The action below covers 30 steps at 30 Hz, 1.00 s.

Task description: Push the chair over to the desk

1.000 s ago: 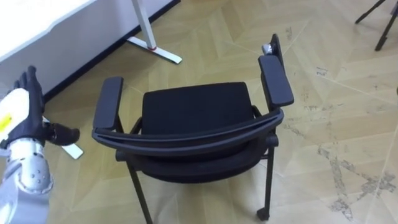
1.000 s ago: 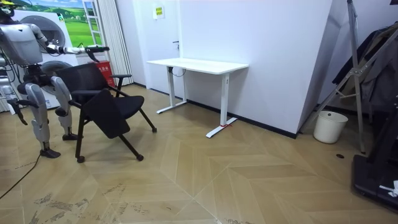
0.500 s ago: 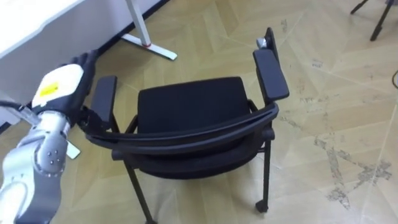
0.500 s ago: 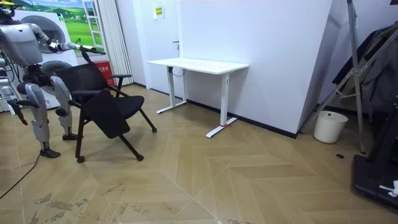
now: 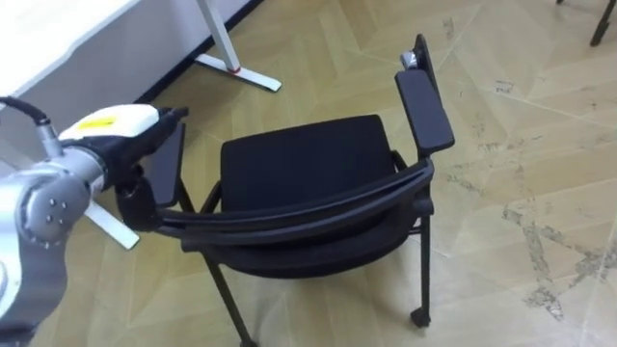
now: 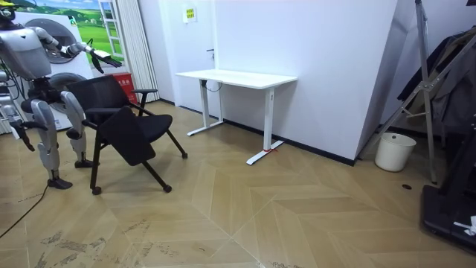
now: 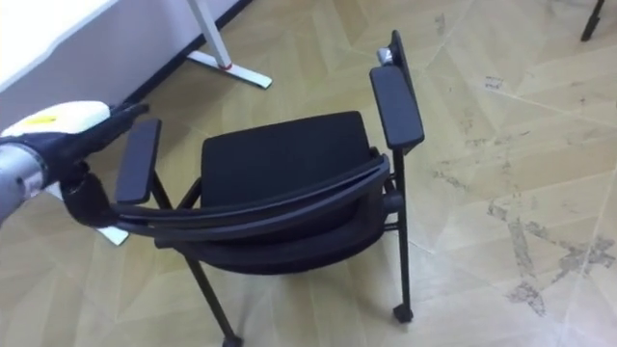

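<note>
The left hand (image 5: 114, 137) is raised at the chair's (image 5: 304, 173) rear left corner, just outside the left armrest (image 5: 170, 164). Its fingers (image 5: 166, 118) lie straight and together, pointing forward along the armrest's outer side. The thumb seems to rest against the left end of the backrest (image 5: 308, 207), though dark on dark makes that contact hard to judge. In the room view the right hand (image 6: 16, 128) hangs low by the robot's side.

The robot stands right behind the chair, at the room view's left. The chair is black and stands on the wood floor (image 5: 540, 145), its curved backrest nearest the robot and its seat facing away. The right armrest (image 5: 426, 106) is free. A small wheel (image 5: 418, 316) shows under the rear right leg.

Beyond the chair's left front, a white desk (image 6: 238, 77) stands against the wall, its foot (image 5: 236, 72) well apart from the chair. Farther along the wall, at the room view's right, sits a white bin (image 6: 394, 151).
</note>
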Motion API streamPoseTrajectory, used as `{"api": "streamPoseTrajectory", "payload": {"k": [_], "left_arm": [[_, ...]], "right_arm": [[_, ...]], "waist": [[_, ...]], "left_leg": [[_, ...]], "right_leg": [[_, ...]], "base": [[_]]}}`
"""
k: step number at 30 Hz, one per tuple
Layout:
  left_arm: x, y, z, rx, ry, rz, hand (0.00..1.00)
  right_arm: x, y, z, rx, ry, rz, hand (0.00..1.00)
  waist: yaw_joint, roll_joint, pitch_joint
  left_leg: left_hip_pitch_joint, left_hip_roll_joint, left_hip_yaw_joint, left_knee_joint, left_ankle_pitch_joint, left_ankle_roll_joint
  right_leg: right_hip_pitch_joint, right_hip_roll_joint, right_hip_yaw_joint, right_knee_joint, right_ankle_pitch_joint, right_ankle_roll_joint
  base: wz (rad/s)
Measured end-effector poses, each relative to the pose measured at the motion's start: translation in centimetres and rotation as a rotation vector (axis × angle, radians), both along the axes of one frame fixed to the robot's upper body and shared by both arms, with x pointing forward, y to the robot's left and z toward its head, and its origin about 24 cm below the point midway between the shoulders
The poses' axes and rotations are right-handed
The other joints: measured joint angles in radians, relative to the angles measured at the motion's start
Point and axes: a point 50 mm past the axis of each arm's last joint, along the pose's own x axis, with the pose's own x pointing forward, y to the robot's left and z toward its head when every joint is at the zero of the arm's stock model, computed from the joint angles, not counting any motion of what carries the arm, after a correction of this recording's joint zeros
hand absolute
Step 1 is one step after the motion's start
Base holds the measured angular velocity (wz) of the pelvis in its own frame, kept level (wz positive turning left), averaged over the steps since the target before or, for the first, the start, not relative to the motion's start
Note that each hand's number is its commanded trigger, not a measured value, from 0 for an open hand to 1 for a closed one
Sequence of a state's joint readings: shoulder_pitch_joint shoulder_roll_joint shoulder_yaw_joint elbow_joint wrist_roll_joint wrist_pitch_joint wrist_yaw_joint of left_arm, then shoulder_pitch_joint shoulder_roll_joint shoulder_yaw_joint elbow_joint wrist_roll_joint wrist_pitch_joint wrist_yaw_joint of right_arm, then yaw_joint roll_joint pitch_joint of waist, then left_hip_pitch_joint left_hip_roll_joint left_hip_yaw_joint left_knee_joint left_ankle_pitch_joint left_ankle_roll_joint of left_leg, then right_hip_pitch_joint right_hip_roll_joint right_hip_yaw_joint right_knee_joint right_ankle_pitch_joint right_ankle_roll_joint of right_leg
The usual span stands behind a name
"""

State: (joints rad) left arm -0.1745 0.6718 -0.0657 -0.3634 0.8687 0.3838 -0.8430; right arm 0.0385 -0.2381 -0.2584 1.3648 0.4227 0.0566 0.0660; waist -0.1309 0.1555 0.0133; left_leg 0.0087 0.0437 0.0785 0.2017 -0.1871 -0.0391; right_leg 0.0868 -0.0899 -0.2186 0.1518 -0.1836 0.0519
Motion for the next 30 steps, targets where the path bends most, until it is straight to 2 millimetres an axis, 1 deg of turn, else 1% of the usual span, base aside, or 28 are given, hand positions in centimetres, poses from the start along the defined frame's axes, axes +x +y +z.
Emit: {"api": "streamPoseTrajectory", "payload": {"k": [1, 4, 6, 7, 8, 11, 12, 14, 16, 20, 25, 26, 27, 30], "left_arm": [[0.1, 0.2, 0.6, 0.020, -0.008, 0.004, 0.00], [0.3, 0.7, 1.5, 0.067, -0.002, 0.008, 0.00], [0.2, 0.9, 1.9, 0.090, -0.002, 0.012, 0.00], [0.3, 1.0, 2.3, 0.097, 0.001, 0.013, 0.00], [0.4, 0.9, 3.0, 0.102, -0.012, 0.005, 0.00], [0.5, 0.9, 5.0, 0.146, -0.049, -0.003, 0.00], [0.4, 1.0, 5.3, 0.155, -0.057, -0.001, 0.00], [0.3, 1.1, 6.6, 0.175, -0.092, 0.000, 0.00], [0.2, 0.9, 7.1, 0.183, -0.101, -0.009, 0.00], [0.3, 0.1, 8.4, 0.168, -0.119, -0.057, 0.00], [0.0, -0.5, 8.7, 0.174, -0.100, -0.085, 0.00], [-0.1, -0.5, 8.7, 0.174, -0.088, -0.086, 0.00], [-0.1, -0.5, 8.6, 0.174, -0.081, -0.086, 0.00], [-0.1, -0.5, 8.5, 0.171, -0.057, -0.090, 0.00]], "right_arm": [[-0.2, -0.1, 0.0, -0.002, 0.003, -0.002, 0.00], [0.0, -0.2, 0.1, -0.007, -0.004, 0.001, 0.00], [0.0, -0.3, 0.1, -0.009, -0.006, 0.000, 0.00], [-0.1, -0.3, 0.1, -0.012, -0.009, -0.003, 0.00], [-0.4, -0.4, 0.1, -0.010, -0.008, -0.012, 0.00], [-0.8, -0.5, 0.1, -0.007, -0.007, -0.027, 0.00], [-0.8, -0.5, 0.1, -0.008, -0.007, -0.027, 0.00], [-0.9, -0.5, 0.1, -0.009, -0.007, -0.029, 0.00], [-0.9, -0.5, 0.1, -0.013, -0.009, -0.030, 0.00], [-0.3, -0.7, 0.3, -0.029, -0.032, -0.020, 0.00], [-0.2, -1.0, 0.4, -0.036, -0.040, -0.016, 0.00], [0.0, -1.1, 0.4, -0.037, -0.043, -0.013, 0.00], [0.0, -1.1, 0.4, -0.036, -0.044, -0.011, 0.00], [-0.2, -1.2, 0.5, -0.034, -0.033, 0.010, 0.00]], "waist": [[0.002, 0.005, 0.0013], [0.005, 0.015, -0.0020], [0.005, 0.018, -0.0039], [0.012, 0.018, -0.0039], [0.028, 0.021, -0.0063], [0.059, 0.019, -0.0051], [0.061, 0.019, -0.0051], [0.078, 0.019, -0.0052], [0.084, 0.019, -0.0055], [0.096, 0.018, -0.0061], [0.095, 0.014, -0.0054], [0.096, 0.010, -0.0027], [0.096, 0.008, -0.0021], [0.091, 0.003, -0.0021]], "left_leg": [[0.000, 0.000, 0.000, 0.001, 0.000, 0.000], [0.000, 0.000, 0.001, 0.003, 0.000, 0.000], [0.001, -0.001, 0.001, 0.003, 0.000, 0.000], [0.002, -0.001, 0.001, 0.004, 0.000, 0.000], [0.001, -0.001, 0.001, 0.004, 0.000, 0.000], [0.000, -0.001, 0.002, 0.005, 0.000, 0.000], [-0.001, -0.001, 0.001, 0.005, 0.000, 0.000], [0.000, -0.001, 0.000, 0.005, 0.000, 0.000], [0.000, -0.001, -0.001, 0.005, 0.000, 0.000], [0.000, -0.002, -0.009, 0.004, 0.000, 0.000], [0.005, -0.003, -0.011, 0.003, 0.000, 0.000], [0.005, -0.003, -0.011, 0.003, 0.000, 0.000], [0.005, -0.003, -0.011, 0.003, 0.000, 0.000], [0.004, -0.003, -0.012, 0.003, 0.000, 0.000]], "right_leg": [[0.000, 0.000, 0.002, 0.001, 0.000, 0.000], [0.000, 0.001, 0.014, 0.001, 0.000, 0.000], [0.001, 0.001, 0.016, 0.001, 0.000, 0.000], [0.000, 0.001, 0.017, 0.001, 0.000, 0.000], [-0.002, 0.001, 0.020, 0.001, 0.000, 0.000], [-0.003, 0.001, 0.020, 0.001, -0.001, 0.000], [-0.003, 0.001, 0.019, 0.001, -0.001, 0.000], [-0.002, 0.000, 0.019, 0.001, -0.001, 0.001], [-0.001, 0.000, 0.016, 0.001, -0.001, 0.001], [0.001, 0.000, 0.015, 0.003, -0.001, 0.001], [0.003, 0.000, 0.018, 0.005, -0.001, 0.000], [0.003, 0.000, 0.017, 0.005, -0.001, 0.001], [0.003, 0.000, 0.016, 0.005, -0.001, 0.001], [0.003, 0.000, 0.015, 0.005, -0.001, 0.000]], "base": [[0.00], [-0.02], [0.00], [-0.04], [0.00], [0.00], [0.00], [0.00], [0.04], [0.01], [0.00], [0.00], [0.00], [0.01]]}}
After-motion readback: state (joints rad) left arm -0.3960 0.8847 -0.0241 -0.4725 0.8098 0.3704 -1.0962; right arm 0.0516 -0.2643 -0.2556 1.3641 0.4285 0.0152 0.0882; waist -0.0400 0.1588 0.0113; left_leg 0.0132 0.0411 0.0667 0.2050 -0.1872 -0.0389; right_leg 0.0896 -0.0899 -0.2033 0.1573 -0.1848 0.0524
